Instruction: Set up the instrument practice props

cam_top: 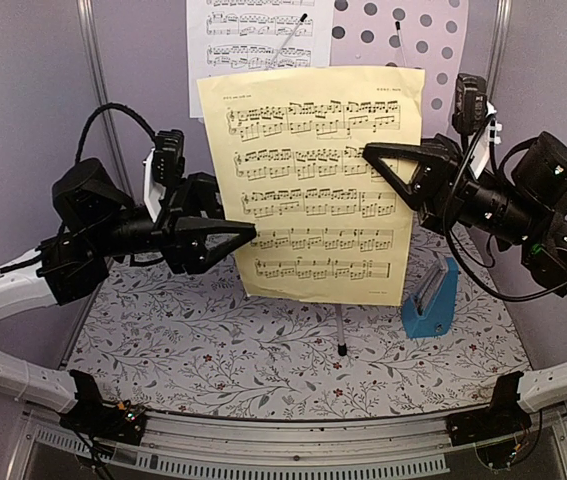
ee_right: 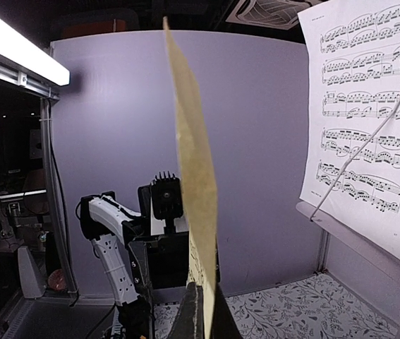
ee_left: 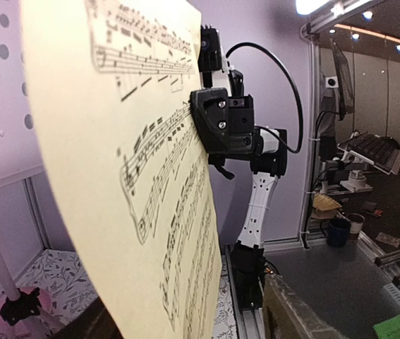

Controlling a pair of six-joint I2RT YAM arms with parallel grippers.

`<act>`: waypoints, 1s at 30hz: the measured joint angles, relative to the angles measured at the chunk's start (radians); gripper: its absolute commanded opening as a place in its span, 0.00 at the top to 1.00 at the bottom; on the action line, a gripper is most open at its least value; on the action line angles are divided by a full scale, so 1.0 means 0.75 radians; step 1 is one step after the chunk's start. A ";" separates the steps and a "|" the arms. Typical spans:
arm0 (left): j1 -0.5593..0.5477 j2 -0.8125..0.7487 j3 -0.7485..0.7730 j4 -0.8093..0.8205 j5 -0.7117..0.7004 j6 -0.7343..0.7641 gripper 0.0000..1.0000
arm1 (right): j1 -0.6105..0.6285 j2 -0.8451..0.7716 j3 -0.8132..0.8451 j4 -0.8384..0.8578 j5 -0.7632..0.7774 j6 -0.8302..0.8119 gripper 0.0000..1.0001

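near rail (cam_top: 293,440): running across the bottom of the top view, one arm base sitting at each end.
table (cam_top: 213,350): wearing a floral cloth, stretching away to the purple far wall.
yellow sheet (cam_top: 313,190): hanging upright in the air over mid-table with its printed face turned to the near side. It is hiding most of the stand behind it. In the right wrist view it is showing edge-on, standing clear of the desk.
white sheet (cam_top: 253,30): resting on the left part of the stand's desk at the far side, a thin wire retainer lying across it.
music stand (cam_top: 340,325): standing far middle, pole showing below the yellow sheet, perforated desk peeking out top right.
right gripper (cam_top: 371,152): sitting at the yellow sheet's right edge, upper half, fingers pressing together on the paper.
left gripper (cam_top: 248,233): sitting at the sheet's left edge, lower half. In its wrist view the jaws are standing spread with the paper passing between them, not pinching.
metronome (cam_top: 431,300): blue, standing on the cloth right of the pole, nothing touching it.
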 measured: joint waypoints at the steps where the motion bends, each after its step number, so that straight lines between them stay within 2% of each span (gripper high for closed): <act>1: -0.015 0.007 0.010 0.013 -0.009 0.005 0.52 | 0.000 -0.001 -0.006 -0.001 0.005 0.000 1.00; 8: -0.050 0.043 0.034 0.088 -0.073 0.002 1.00 | 0.000 -0.017 -0.026 0.005 0.039 0.001 1.00; 9: -0.052 0.047 0.034 0.099 -0.079 -0.004 1.00 | 0.000 -0.023 -0.032 0.007 0.045 0.001 0.99; 10: -0.054 0.050 0.035 0.115 -0.086 -0.011 1.00 | 0.000 -0.028 -0.038 0.012 0.056 0.001 0.92; 13: -0.058 0.063 0.049 0.134 -0.102 -0.024 1.00 | 0.000 -0.035 -0.047 0.014 0.101 0.009 0.57; 16: -0.062 0.105 0.154 0.100 -0.162 -0.043 1.00 | -0.001 -0.036 -0.055 0.012 0.181 0.005 0.37; 18: -0.063 0.136 0.252 0.066 -0.214 -0.053 1.00 | -0.004 -0.040 -0.062 0.006 0.242 0.009 0.33; 22: -0.065 0.163 0.431 -0.014 -0.349 -0.053 1.00 | -0.006 -0.079 -0.080 -0.009 0.375 -0.011 0.31; 26: -0.066 0.174 0.550 -0.103 -0.523 -0.031 1.00 | -0.005 -0.125 -0.079 -0.018 0.464 -0.051 0.32; 30: -0.066 0.230 0.709 -0.208 -0.687 0.003 1.00 | -0.006 -0.125 -0.032 -0.036 0.601 -0.126 0.37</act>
